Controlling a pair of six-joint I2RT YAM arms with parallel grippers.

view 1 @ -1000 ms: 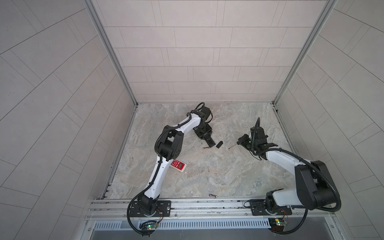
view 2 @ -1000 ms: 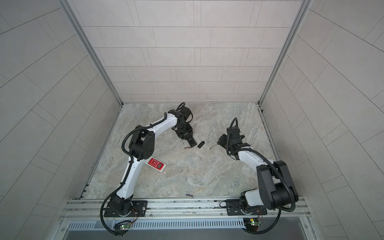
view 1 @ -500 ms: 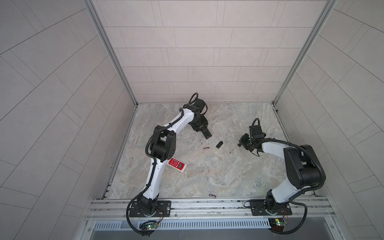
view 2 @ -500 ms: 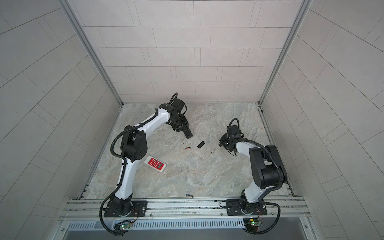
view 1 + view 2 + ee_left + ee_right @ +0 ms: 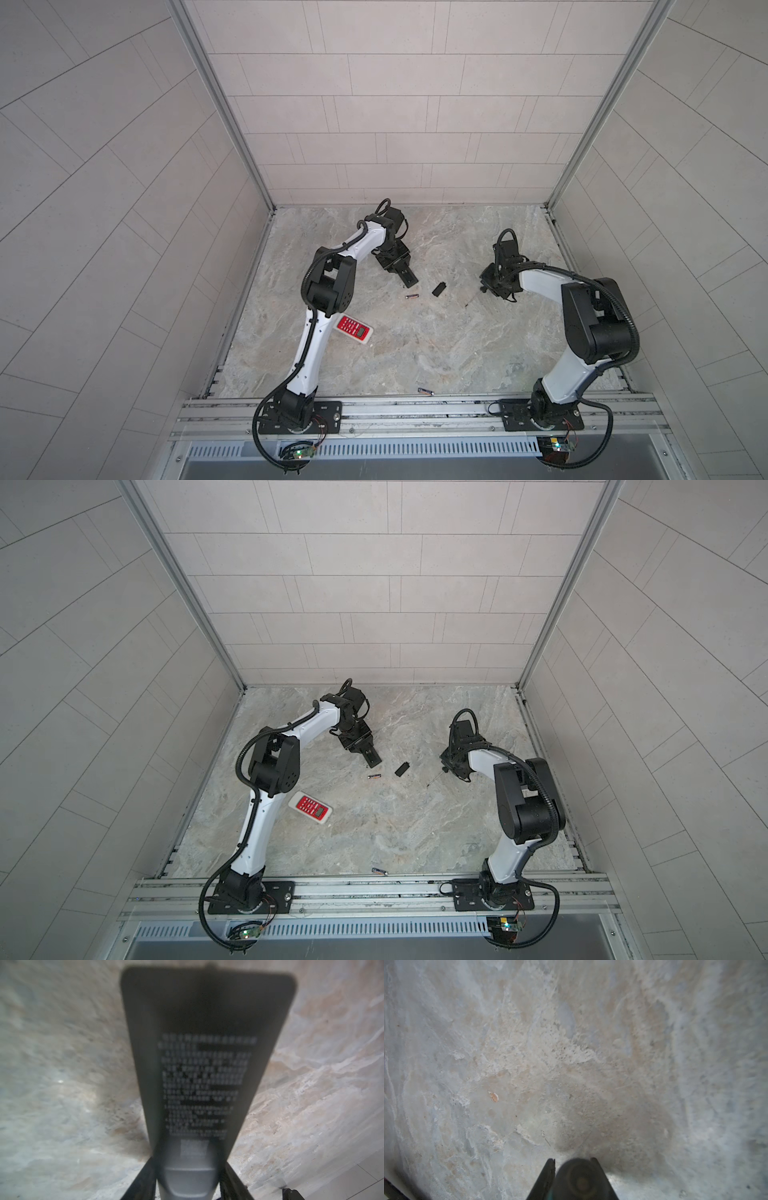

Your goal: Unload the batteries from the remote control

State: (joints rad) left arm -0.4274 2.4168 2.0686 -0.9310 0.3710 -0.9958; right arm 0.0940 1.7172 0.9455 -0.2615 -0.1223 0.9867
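Observation:
My left gripper (image 5: 400,269) (image 5: 188,1169) is shut on the black remote control (image 5: 207,1043), which hangs just above the table with its printed back facing the wrist camera. Its free end (image 5: 409,280) points at a battery (image 5: 411,296) (image 5: 374,776) lying on the stone table top. A second battery (image 5: 425,390) lies by the front rail. My right gripper (image 5: 489,283) (image 5: 573,1160) is shut on a screwdriver (image 5: 579,1180). The screwdriver's thin shaft (image 5: 471,300) slants down to the table. Whether any batteries sit inside the remote is hidden.
A small black cover plate (image 5: 439,289) lies between the two grippers. A red and white remote (image 5: 354,330) lies face up beside the left arm. Tiled walls close in the table (image 5: 415,353) at the back and sides, and a metal rail runs along the front.
The left gripper has drawn the black remote back a little toward the far wall. The right arm has swung its elbow inward, still carrying the screwdriver. The loose batteries have not moved.

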